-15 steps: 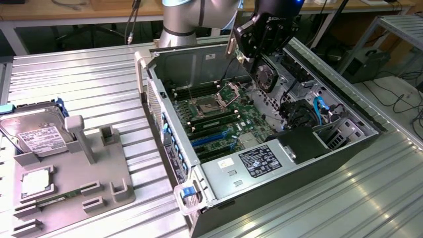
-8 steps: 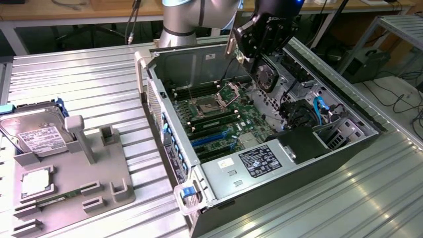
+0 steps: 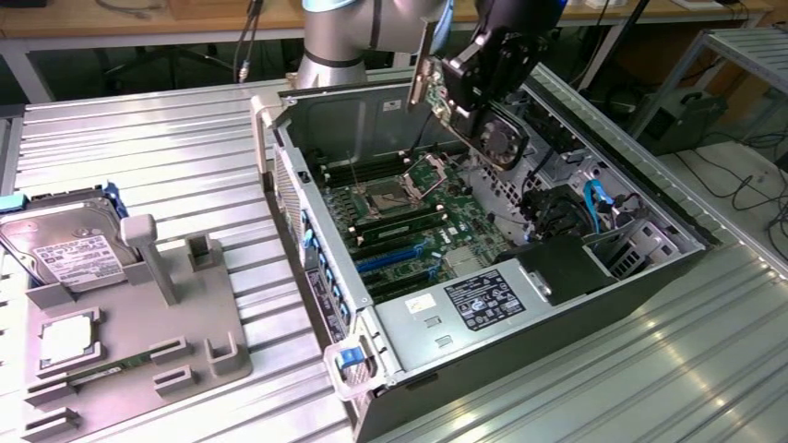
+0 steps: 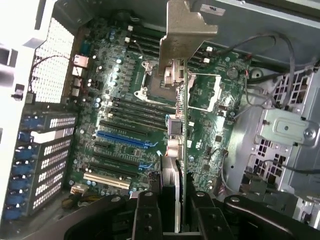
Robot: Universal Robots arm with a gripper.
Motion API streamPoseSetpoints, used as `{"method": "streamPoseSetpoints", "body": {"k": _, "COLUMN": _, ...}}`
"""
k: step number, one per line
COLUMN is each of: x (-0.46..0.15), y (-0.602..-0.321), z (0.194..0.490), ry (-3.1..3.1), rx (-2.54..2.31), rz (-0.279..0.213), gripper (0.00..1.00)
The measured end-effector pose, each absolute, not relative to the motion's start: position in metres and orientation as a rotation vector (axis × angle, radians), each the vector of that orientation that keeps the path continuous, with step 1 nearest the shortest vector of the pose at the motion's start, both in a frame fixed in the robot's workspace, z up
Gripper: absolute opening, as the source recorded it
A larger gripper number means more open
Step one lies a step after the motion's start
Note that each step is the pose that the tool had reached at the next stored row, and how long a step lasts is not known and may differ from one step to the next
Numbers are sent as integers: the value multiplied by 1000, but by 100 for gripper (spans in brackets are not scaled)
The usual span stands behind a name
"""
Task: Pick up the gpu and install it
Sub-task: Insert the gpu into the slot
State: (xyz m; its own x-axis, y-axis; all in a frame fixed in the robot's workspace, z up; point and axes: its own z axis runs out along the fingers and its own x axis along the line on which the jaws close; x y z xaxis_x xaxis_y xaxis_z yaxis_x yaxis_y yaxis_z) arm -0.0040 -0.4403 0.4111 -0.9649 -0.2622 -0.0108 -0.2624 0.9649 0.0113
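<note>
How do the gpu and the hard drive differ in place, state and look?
The gpu hangs above the computer case; the hard drive rests in the grey holder at the exterior view's left. The claw grips the gpu; the hard drive is unheld. The gpu is dark with a pale bracket; the hard drive is silver with a white label. Both are flat rectangular parts.

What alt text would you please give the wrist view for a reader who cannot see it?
The jaws grip the gpu edge-on, its pale metal bracket farthest from them, over the motherboard inside an open computer case. A blue slot and a white slot lie on the board.
</note>
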Motion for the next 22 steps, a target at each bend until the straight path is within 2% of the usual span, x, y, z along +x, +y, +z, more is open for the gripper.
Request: {"method": "streamPoseSetpoints", "body": {"k": 22, "x": -4, "y": -440, "z": 410, "ry": 2914, "rx": -1159, "rz": 23, "gripper": 28}}
